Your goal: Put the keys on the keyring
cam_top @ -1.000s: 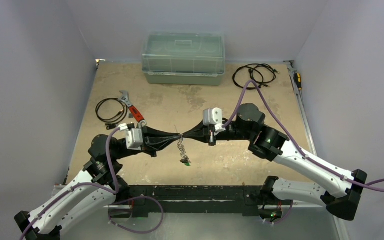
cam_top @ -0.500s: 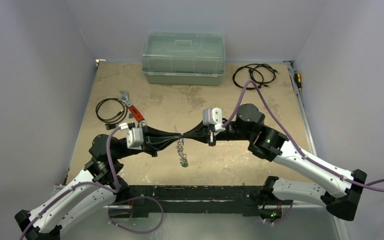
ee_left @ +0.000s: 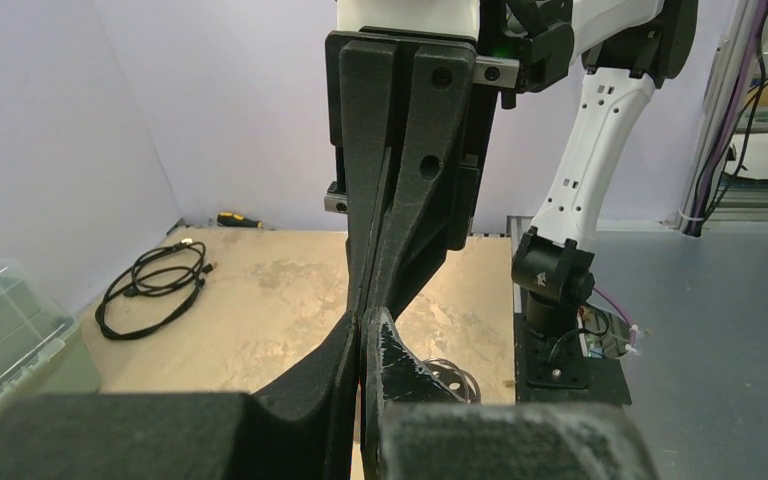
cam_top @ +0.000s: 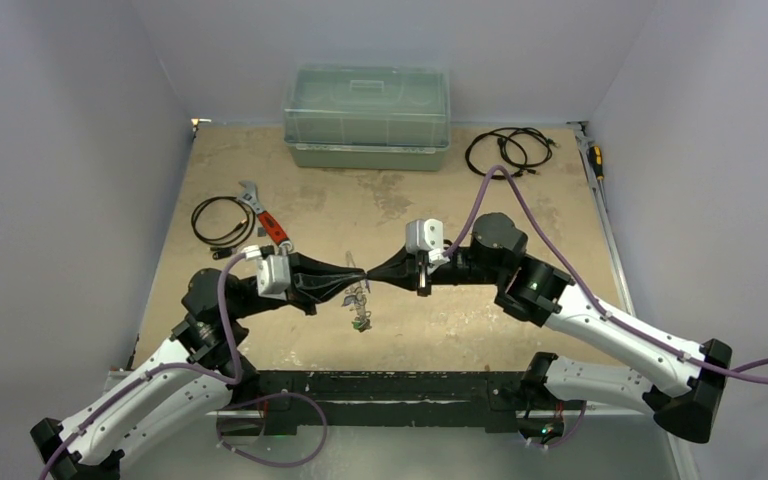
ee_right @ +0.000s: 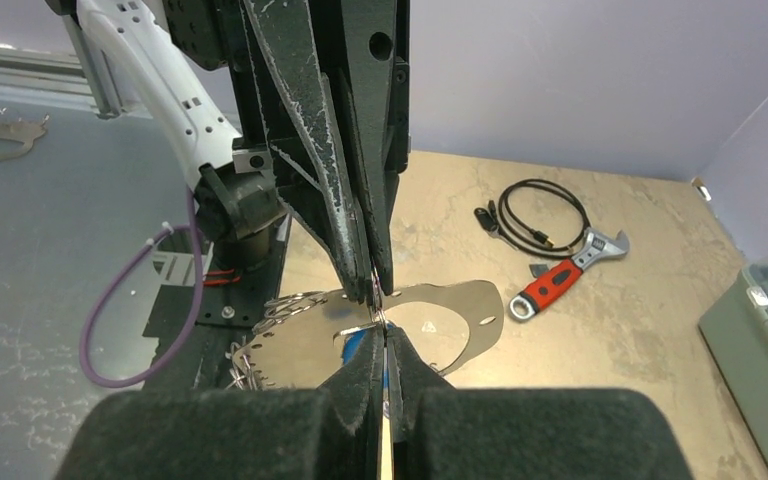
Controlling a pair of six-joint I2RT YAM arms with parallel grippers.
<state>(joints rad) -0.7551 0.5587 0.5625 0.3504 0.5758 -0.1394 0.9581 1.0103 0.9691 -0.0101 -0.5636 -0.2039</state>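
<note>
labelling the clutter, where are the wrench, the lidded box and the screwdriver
wrench (cam_top: 268, 221), top view, red handle
lidded box (cam_top: 367, 112), top view, middle of lid
screwdriver (cam_top: 596, 163), top view, handle

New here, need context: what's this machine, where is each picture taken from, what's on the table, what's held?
Two robot arms are bolted to a table's near edge, each ending in a two-finger gripper. The top view looks down from above and behind them. Each wrist view rides on one arm, looking forward. On the table: a lidded bin, a wrench, two cable coils, a screwdriver. The left gripper and right gripper are shut, tips meeting, pinching a bunch of keys and keyring that hangs below. Which part each grips is unclear.
</note>
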